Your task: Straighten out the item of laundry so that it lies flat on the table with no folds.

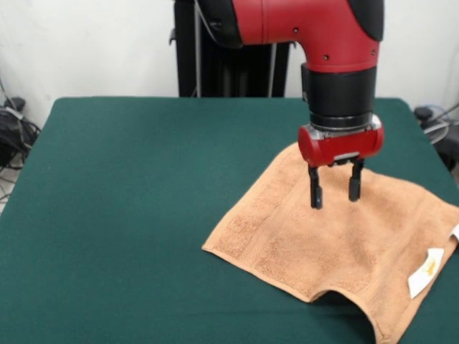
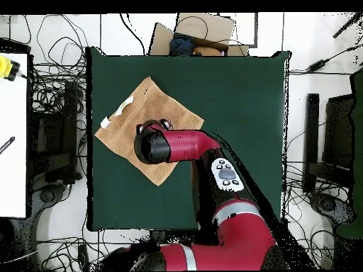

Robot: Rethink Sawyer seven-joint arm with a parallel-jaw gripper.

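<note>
The orange-tan terry towel (image 1: 337,244) lies spread on the dark green table (image 1: 129,215) at the right of the front view, turned like a diamond. Its near edge is humped up in a small arch. White tags (image 1: 425,271) sit on its right edge. My gripper (image 1: 334,192) hangs straight down over the towel's middle, fingers (image 1: 315,190) open and empty, tips well above the cloth. In the overhead view the towel (image 2: 145,106) lies at the table's upper left, and the arm's wrist (image 2: 152,143) covers the gripper and part of the towel.
The towel's right corner reaches the table's right edge (image 1: 452,193) in the front view. Cables and equipment (image 2: 49,134) lie off the table's sides. A cardboard box (image 2: 202,32) stands beyond the far edge in the overhead view.
</note>
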